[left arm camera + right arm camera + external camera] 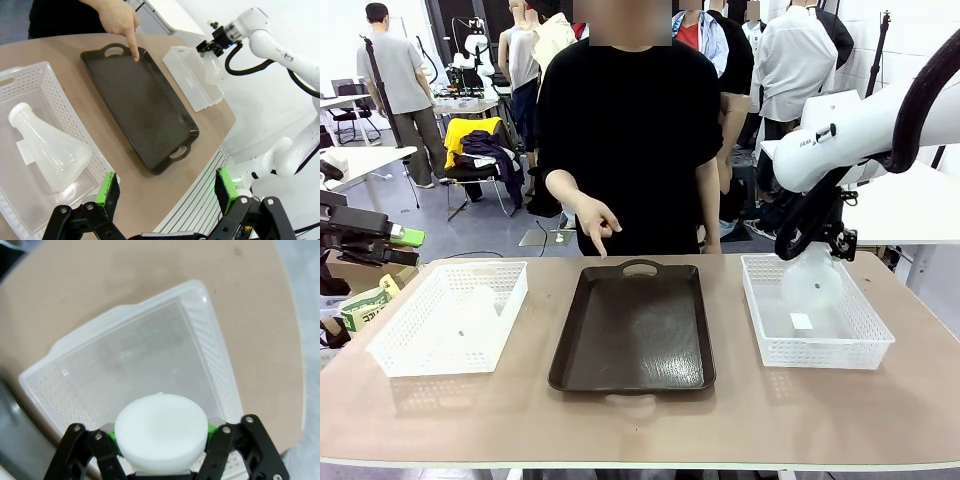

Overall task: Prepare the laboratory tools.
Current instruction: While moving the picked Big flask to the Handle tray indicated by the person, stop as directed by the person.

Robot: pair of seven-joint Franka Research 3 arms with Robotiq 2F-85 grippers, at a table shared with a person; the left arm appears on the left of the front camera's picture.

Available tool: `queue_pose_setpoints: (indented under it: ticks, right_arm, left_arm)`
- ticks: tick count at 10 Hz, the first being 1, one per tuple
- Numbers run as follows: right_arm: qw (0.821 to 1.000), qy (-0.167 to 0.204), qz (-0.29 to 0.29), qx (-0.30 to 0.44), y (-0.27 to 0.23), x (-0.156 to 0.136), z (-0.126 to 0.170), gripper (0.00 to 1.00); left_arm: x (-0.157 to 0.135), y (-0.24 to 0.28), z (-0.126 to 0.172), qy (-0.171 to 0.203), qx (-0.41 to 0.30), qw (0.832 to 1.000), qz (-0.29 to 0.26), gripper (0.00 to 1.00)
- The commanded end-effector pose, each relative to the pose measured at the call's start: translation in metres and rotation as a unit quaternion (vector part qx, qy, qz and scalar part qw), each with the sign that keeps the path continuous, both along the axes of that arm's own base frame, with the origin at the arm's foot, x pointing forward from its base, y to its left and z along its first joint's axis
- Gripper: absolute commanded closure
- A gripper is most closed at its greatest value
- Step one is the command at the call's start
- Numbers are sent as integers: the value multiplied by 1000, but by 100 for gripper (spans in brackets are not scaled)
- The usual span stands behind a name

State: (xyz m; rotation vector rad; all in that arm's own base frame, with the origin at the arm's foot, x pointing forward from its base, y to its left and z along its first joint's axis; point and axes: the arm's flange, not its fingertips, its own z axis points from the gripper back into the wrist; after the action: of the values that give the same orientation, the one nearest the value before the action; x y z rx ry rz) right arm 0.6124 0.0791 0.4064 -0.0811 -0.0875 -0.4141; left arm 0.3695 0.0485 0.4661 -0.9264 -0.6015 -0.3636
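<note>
**Milky flask held over its basket, tray next**

The right gripper [161, 435] is clamped tight on the neck of the right flask [810, 283]. The flask hangs base-down over the right basket [825, 352], and its base seems clear of the basket floor. The person's hand [595, 222] points one finger down at the far end of the tray [635, 330], near its handle.

I judge the step in hand to be carrying this flask from basket to tray. The next move calls for a sideways carry toward the middle, high enough for the wide base to clear the basket wall and the tray rim. A level descent should follow, so the flask stands upright before the jaws part. The pointing hand is close to that spot and needs room.

The left gripper [166, 192] stands wide open with nothing in it, hovering off the left table edge. The left flask [47, 145] lies on its side in the left basket [55, 95]. It will likely need a grip at the neck and righting.
</note>
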Motion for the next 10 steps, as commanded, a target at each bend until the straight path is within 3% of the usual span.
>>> queue_pose_setpoints:
  ticks: [1,3,6,8,10]
  right_arm:
    - [997,-58,47,2,18,-30,35,100]
    - [986,-115,116,-18,68,-41,73,100]
    - [958,-149,243,-39,153,-47,101,100]
    - [936,-135,318,-66,217,-45,95,100]
    - [925,-106,355,-80,267,-40,80,100]
  left_arm:
    - [1,0,-3,-15,-9,1000,-2,0]
    - [1,0,-3,-15,-9,1000,-2,0]
    - [1,0,-3,-15,-9,1000,-2,0]
    - [1,0,-3,-15,-9,1000,-2,0]
    - [1,0,-3,-15,-9,1000,-2,0]
